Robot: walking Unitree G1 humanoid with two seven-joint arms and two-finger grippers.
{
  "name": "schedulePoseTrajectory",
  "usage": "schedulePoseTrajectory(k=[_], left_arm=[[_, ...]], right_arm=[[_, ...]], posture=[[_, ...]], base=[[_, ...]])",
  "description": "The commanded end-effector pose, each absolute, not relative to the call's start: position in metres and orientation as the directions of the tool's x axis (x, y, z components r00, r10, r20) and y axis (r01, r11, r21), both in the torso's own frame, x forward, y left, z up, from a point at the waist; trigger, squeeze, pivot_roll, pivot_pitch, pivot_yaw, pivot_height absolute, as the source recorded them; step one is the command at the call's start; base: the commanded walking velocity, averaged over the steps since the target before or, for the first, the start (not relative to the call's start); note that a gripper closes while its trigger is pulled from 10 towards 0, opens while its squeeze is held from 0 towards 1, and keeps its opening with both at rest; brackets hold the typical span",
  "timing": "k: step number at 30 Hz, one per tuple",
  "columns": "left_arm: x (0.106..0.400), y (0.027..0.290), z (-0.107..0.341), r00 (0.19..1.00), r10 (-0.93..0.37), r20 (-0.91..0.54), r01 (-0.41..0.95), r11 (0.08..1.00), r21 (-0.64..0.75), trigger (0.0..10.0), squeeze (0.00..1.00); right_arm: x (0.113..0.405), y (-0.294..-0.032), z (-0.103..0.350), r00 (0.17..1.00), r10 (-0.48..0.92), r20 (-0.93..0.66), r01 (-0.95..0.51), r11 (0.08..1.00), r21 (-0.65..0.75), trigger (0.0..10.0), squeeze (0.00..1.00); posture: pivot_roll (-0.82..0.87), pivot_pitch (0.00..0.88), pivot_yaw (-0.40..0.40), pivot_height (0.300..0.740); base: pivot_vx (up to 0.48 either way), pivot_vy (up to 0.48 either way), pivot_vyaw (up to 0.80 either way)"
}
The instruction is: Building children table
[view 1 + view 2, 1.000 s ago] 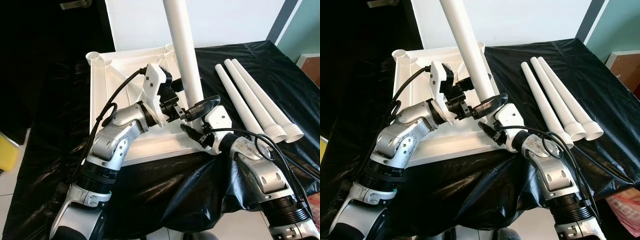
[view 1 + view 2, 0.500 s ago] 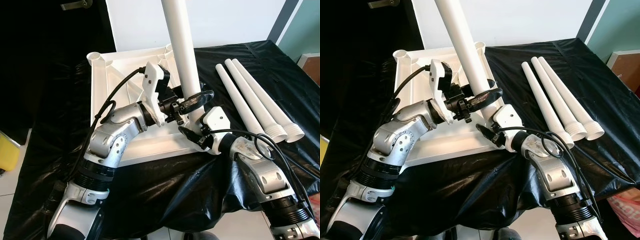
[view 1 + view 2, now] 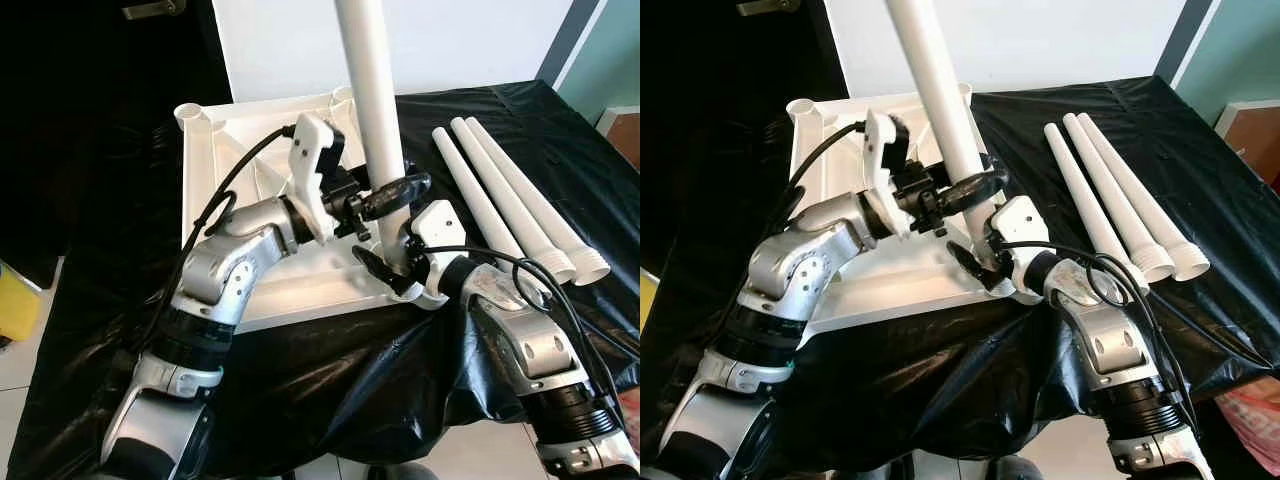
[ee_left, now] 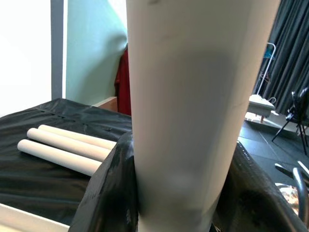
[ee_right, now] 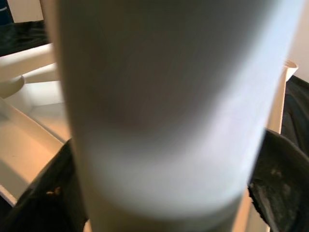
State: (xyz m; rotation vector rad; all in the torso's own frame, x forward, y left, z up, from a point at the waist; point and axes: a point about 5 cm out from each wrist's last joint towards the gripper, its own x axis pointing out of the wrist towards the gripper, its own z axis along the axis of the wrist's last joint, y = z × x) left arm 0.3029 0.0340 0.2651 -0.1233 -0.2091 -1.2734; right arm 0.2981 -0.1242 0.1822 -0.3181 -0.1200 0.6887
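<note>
In the left eye view, the left gripper (image 3: 372, 203) is clamping its fingers on the upright white leg (image 3: 372, 90) standing on the upturned tabletop (image 3: 215, 160), and the right gripper's fingers are open around the leg. In the right eye view, three spare legs (image 3: 1110, 200) are lying on the black-draped worktop (image 3: 1200, 150). In the left wrist view, black fingers (image 4: 113, 193) are pressing the leg's sides.

Bright, even daylight; the white wall (image 3: 450, 40) behind the upright leg (image 3: 372, 90) is blown out, the black cloth (image 3: 330, 380) shows soft glare on its folds. Wrist views blur the leg close up, edges softened
</note>
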Motion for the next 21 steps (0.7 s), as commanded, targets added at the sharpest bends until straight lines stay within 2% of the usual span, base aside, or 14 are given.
schedulePoseTrajectory(k=[1, 2, 4, 5, 11, 21], left_arm=[[0.303, 0.031, 0.271, 0.279, -0.934, 0.221, 0.956, 0.293, 0.031, 10.0, 0.00], [0.309, 0.030, 0.277, 0.335, -0.913, 0.232, 0.937, 0.349, 0.019, 10.0, 0.00], [0.309, 0.030, 0.277, 0.335, -0.913, 0.232, 0.937, 0.349, 0.019, 10.0, 0.00], [0.313, 0.029, 0.285, 0.381, -0.890, 0.250, 0.919, 0.393, -0.001, 10.0, 0.00], [0.324, 0.023, 0.300, 0.533, -0.810, 0.244, 0.838, 0.546, -0.020, 10.0, 0.00], [0.321, 0.010, 0.306, 0.563, -0.792, 0.235, 0.814, 0.580, 0.006, 10.0, 0.00]], right_arm=[[0.301, -0.125, 0.182, 0.777, 0.629, 0.007, -0.596, 0.739, -0.315, 10.0, 1.00], [0.303, -0.124, 0.183, 0.798, 0.603, 0.026, -0.567, 0.763, -0.310, 10.0, 1.00], [0.303, -0.124, 0.183, 0.798, 0.603, 0.026, -0.567, 0.763, -0.310, 10.0, 1.00], [0.305, -0.123, 0.183, 0.819, 0.571, 0.045, -0.534, 0.790, -0.301, 10.0, 0.00], [0.309, -0.118, 0.179, 0.902, 0.422, 0.096, -0.374, 0.872, -0.315, 10.0, 0.00], [0.317, -0.111, 0.178, 0.947, 0.287, 0.141, -0.234, 0.922, -0.310, 10.0, 0.00]], posture=[[-0.03, 0.081, 0.010, 0.740], [-0.03, 0.077, 0.007, 0.740], [-0.03, 0.077, 0.007, 0.740], [-0.02, 0.075, 0.004, 0.740], [-0.02, 0.071, -0.005, 0.740], [-0.02, 0.083, 0.004, 0.740]], base=[[0.000, 0.000, 0.00], [0.000, 0.000, 0.00], [0.000, 0.000, 0.00], [0.000, 0.000, 0.00], [0.000, 0.000, 0.00], [0.000, 0.000, 0.00]])
